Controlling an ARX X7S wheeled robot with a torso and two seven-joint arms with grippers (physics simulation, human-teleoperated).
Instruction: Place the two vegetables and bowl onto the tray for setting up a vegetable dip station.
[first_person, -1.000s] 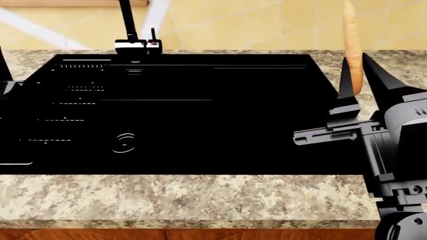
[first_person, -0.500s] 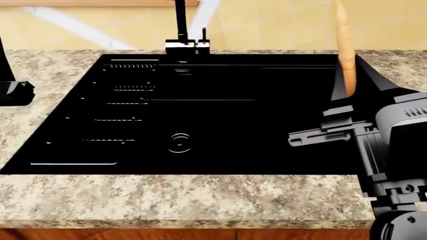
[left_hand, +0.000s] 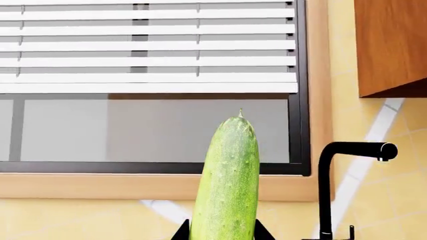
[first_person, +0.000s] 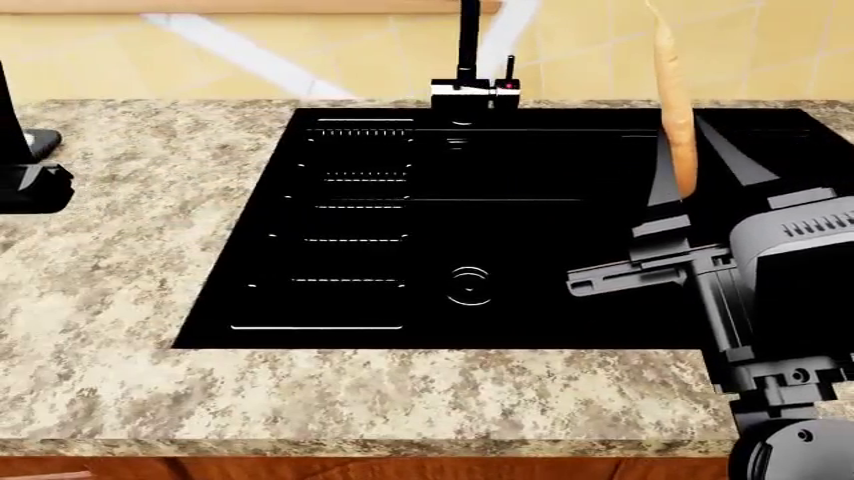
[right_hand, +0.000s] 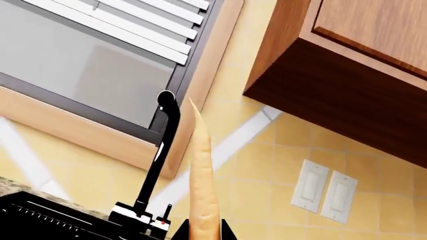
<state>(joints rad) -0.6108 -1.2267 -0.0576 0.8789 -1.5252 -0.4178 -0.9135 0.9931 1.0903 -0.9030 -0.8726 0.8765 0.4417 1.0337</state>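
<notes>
My right gripper (first_person: 691, 170) is shut on the orange carrot (first_person: 673, 105) and holds it upright over the right part of the black sink (first_person: 534, 300). In the right wrist view the carrot (right_hand: 202, 180) stands up between the black fingertips (right_hand: 225, 231). My left gripper (left_hand: 223, 235) is shut on the light-green cucumber (left_hand: 227, 185), which points up in front of a window. In the head view only part of the left arm (first_person: 27, 170) shows at the left edge, above the counter. The bowl is out of view, and only a corner of the tray shows behind the left arm.
A black faucet (first_person: 470, 60) stands behind the sink; it also shows in the right wrist view (right_hand: 157, 165). The speckled granite counter (first_person: 120, 280) surrounds the sink. A wooden wall cabinet (right_hand: 353, 65) hangs above the tiled wall, with two wall switches (right_hand: 323, 197).
The head view has swung left: the sink and faucet have slid to the right in the picture and more counter shows at left. Both grippers keep their hold.
</notes>
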